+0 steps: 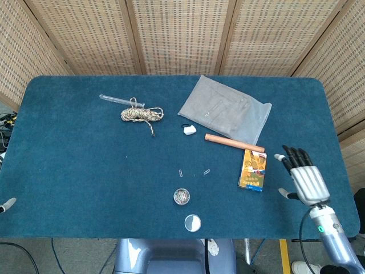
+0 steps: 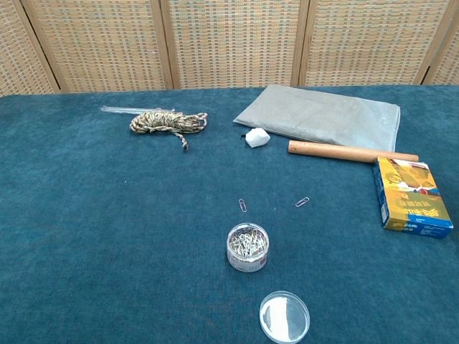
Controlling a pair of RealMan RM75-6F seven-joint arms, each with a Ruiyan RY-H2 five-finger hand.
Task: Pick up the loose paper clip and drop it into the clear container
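While the right hand (image 1: 302, 178) hovered with fingers spread and holding nothing over the tabletop (image 1: 74, 160) at about four o'clock, just beside the yellow box (image 1: 253, 169), two loose paper clips (image 2: 243, 206) lay at twelve and one o'clock of the clear container (image 2: 247, 248), near but apart from it. Its lid (image 2: 285, 316) lay at five o'clock. Only a fingertip of the left hand (image 1: 7, 205) showed at the eight o'clock edge; its state could not be told.

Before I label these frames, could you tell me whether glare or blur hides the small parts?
Head view: even light, loose paper clips tiny but sharp. Chest view: round clear lid shows bright glare; clear container of clips stays readable; no blur.
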